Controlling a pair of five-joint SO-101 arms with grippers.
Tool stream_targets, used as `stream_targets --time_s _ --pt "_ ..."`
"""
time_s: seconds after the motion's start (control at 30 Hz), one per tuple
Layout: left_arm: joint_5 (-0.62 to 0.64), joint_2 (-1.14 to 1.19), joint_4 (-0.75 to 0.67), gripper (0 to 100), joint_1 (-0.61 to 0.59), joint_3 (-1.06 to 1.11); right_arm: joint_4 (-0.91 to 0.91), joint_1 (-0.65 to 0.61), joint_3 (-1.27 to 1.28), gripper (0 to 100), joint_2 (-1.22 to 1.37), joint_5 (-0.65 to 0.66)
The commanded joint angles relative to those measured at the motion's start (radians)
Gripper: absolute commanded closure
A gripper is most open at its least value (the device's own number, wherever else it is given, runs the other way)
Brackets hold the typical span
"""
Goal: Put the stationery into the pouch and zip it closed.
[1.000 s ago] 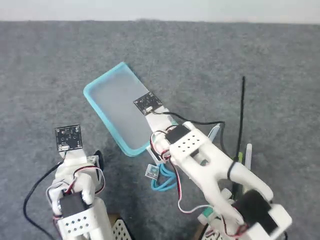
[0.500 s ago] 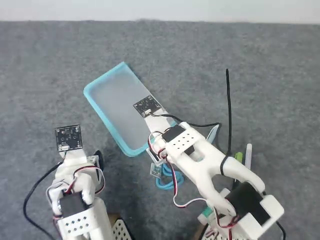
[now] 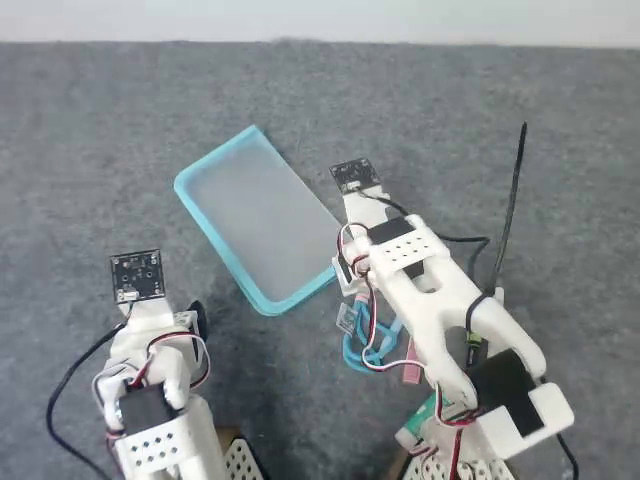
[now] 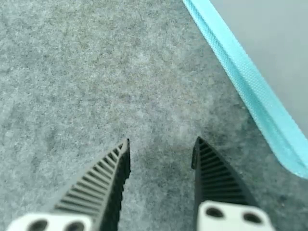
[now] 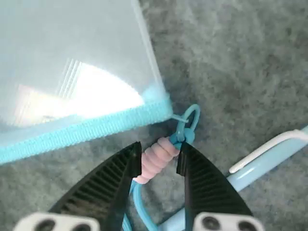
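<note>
The pouch (image 3: 262, 220) is translucent with a teal edge and lies flat in mid-table. In the right wrist view my right gripper (image 5: 160, 147) is part open around a pink ribbed zip pull (image 5: 156, 156), which hangs from a blue ring (image 5: 188, 122) at the corner of the pouch (image 5: 72, 72). A light-blue pen (image 5: 269, 154) lies just beyond it. The right arm (image 3: 410, 270) stands over the pouch's near right corner. My left gripper (image 4: 162, 142) is open over bare carpet, and the pouch's teal edge (image 4: 250, 86) lies a little ahead of it.
Grey carpet covers the table. A blue cord loop (image 3: 355, 350), a pink piece (image 3: 410, 365) and a green pen (image 3: 470, 345) lie under the right arm. A thin black strap (image 3: 510, 210) sticks up from that arm. The left arm (image 3: 150, 380) stands at the front left.
The right arm has swung to the right, off the pouch's face, to its near right corner. The pouch has shifted slightly. The left arm has kept still.
</note>
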Motion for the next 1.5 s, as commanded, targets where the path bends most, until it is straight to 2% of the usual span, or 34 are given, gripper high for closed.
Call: stream_targets --time_s 0.0,0.13,0.37,0.57,0.63,0.77,0.87,1.07,1.2,1.3,1.47 --pt "0.009 -0.020 0.005 80 -0.003 -0.007 -0.018 0.010 -0.048 86.0 -0.116 0.058" --pt "0.009 -0.020 0.005 80 -0.003 -0.007 0.008 0.018 -0.044 86.0 -0.166 0.071" --pt "0.009 -0.020 0.005 80 -0.003 -0.007 0.033 0.013 -0.029 85.5 -0.044 0.072" --pt "0.009 -0.020 0.005 80 -0.003 -0.007 0.111 0.005 -0.034 68.1 -0.028 0.064" --pt "0.009 -0.020 0.005 80 -0.003 -0.007 0.128 -0.018 -0.034 66.4 -0.024 0.064" --pt "0.009 -0.020 0.005 80 -0.003 -0.007 0.090 -0.081 -0.034 72.9 0.005 0.066" --pt "0.009 -0.020 0.005 80 -0.003 -0.007 0.031 -0.082 -0.035 76.4 0.041 0.064" --pt "0.009 -0.020 0.005 80 -0.003 -0.007 -0.001 -0.085 -0.038 77.5 0.084 0.046" --pt "0.009 -0.020 0.005 80 -0.003 -0.007 0.001 -0.064 -0.083 86.7 0.104 -0.051" --pt "0.009 -0.020 0.005 80 -0.003 -0.007 0.001 -0.030 -0.143 94.9 0.122 -0.055" --pt "0.009 -0.020 0.005 80 -0.003 -0.007 -0.001 0.024 -0.178 97.7 0.147 -0.055"
